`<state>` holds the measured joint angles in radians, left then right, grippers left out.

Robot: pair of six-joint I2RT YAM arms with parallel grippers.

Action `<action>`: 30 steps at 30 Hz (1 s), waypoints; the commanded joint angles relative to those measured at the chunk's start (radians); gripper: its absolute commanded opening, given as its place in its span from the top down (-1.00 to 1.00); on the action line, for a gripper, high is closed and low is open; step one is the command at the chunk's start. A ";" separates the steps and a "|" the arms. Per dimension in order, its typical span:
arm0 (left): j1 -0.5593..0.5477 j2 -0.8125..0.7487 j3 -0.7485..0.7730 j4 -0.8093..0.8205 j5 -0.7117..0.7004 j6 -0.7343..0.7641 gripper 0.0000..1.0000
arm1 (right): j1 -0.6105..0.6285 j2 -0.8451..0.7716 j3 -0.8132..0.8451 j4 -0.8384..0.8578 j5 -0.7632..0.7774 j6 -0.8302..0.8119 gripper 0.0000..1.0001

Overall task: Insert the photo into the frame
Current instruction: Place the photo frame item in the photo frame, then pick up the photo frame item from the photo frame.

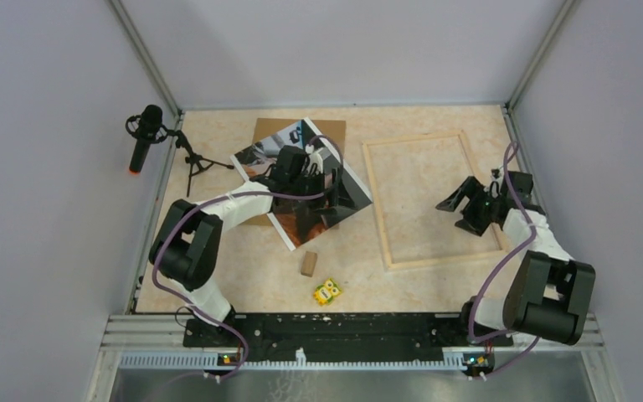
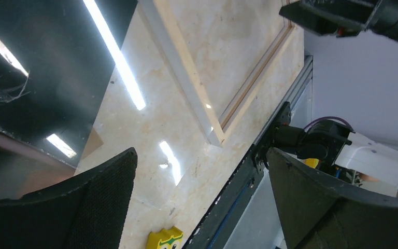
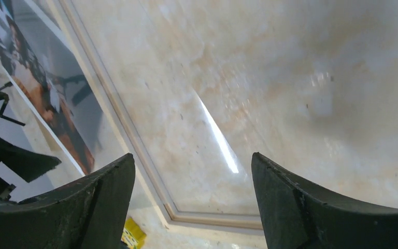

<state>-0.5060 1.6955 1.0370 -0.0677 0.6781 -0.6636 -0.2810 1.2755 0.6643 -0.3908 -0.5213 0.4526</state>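
Note:
The photo (image 1: 345, 191), a glossy dark print with a white border, lies tilted at the middle left, partly on a brown board. Its dark surface fills the upper left of the left wrist view (image 2: 46, 78). My left gripper (image 1: 314, 186) hovers over the photo, open and empty (image 2: 202, 168). The frame (image 1: 376, 201) of pale wood strips lies flat to the right of the photo, showing bare table inside. Its near strip and corner show in the left wrist view (image 2: 186, 72). My right gripper (image 1: 460, 213) is open and empty over the frame's right part (image 3: 193, 171), above the bare table inside it.
The brown backing board (image 1: 272, 131) lies under the photo's far side. A small wooden block (image 1: 308, 263) and a yellow toy brick (image 1: 327, 291) sit in front of the photo. A microphone on a tripod (image 1: 144, 138) stands at the far left. Walls close in three sides.

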 commanded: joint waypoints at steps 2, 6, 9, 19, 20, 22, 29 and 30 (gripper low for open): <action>-0.005 -0.041 0.057 -0.052 0.059 0.103 -0.96 | -0.010 0.110 0.147 0.066 -0.067 -0.044 -0.63; -0.007 -0.071 0.037 -0.051 0.064 0.145 -0.96 | 0.013 0.288 0.293 0.079 -0.133 -0.104 -0.54; -0.009 -0.091 0.015 -0.047 0.071 0.161 -0.96 | 0.043 0.405 0.402 0.065 -0.200 -0.162 -0.53; -0.007 -0.109 0.008 -0.029 0.121 0.156 -0.96 | 0.119 0.788 0.732 -0.013 -0.385 -0.255 -0.43; -0.005 -0.108 0.006 -0.023 0.128 0.150 -0.96 | 0.121 0.811 0.742 -0.007 -0.418 -0.256 -0.41; -0.003 -0.107 0.001 -0.013 0.138 0.142 -0.96 | 0.126 0.834 0.735 0.028 -0.471 -0.253 -0.37; -0.003 -0.103 -0.003 -0.001 0.154 0.132 -0.96 | 0.147 0.856 0.650 0.118 -0.531 -0.219 -0.30; -0.003 -0.102 -0.004 0.003 0.158 0.130 -0.96 | 0.150 0.858 0.640 0.133 -0.546 -0.208 -0.28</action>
<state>-0.5114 1.6257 1.0424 -0.1196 0.7990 -0.5285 -0.1486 2.1162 1.3388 -0.3260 -0.9939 0.2394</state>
